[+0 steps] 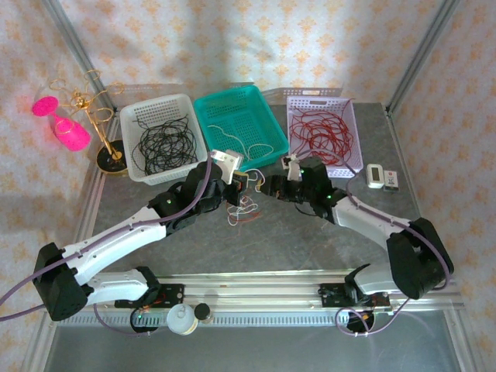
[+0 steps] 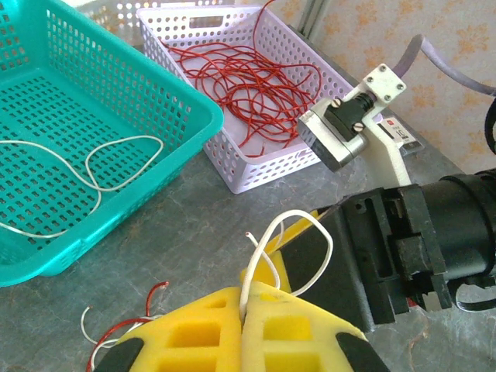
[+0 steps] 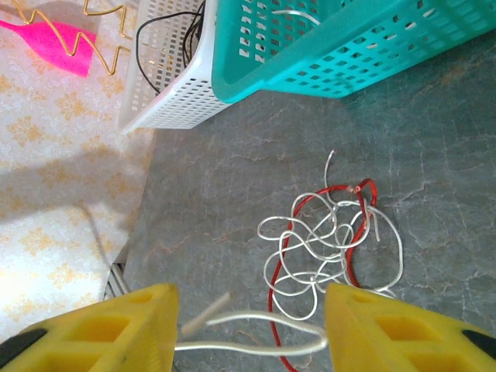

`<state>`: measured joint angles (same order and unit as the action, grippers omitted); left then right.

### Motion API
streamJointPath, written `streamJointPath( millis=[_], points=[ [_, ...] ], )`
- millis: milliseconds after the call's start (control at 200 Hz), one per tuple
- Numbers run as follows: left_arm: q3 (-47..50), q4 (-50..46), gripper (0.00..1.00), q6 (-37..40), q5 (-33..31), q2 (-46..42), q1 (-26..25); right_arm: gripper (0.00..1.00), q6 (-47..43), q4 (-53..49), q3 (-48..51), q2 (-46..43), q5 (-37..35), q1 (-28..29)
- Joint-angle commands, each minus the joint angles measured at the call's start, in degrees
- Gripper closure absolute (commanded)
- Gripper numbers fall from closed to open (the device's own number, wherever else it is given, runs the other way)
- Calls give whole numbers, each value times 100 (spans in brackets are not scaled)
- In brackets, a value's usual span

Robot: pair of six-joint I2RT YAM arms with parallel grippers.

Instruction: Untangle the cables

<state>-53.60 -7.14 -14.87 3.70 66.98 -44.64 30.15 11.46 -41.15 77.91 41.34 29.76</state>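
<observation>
Off to the left claw's far left stands a gold stand, then a white basket of black cables. Just beyond the left claw sits a teal basket with one white cable lying in it. That claw is pinched tight on a white loop, which rises from between its yellow fingers. Under the gap between the two claws, a clump of red and white cables lies on the table. The right claw faces the left one with its jaws spread wide. A strand crosses the space between them, gripped only by the left claw. Beyond the right claw, a lilac basket holds red cables.
</observation>
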Motion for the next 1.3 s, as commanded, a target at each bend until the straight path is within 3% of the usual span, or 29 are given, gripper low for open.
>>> streamJointPath(
  millis=[0, 325, 721, 1296],
  points=[
    [-193, -183, 100, 82, -102, -1, -10, 51, -136, 182, -242, 83, -178, 30],
    [-179, -188, 100, 74, -63, -1, -9, 56, -495, -94, -602, 363, -457, 78],
    [-41, -393, 100, 12, -103, -124, -12, 91, -753, -347, -895, 453, -993, 30],
    [1107, -701, 100, -709, -256, -1019, -10, 94, 1015, 655, -1348, 290, -1417, -1070]
  ],
)
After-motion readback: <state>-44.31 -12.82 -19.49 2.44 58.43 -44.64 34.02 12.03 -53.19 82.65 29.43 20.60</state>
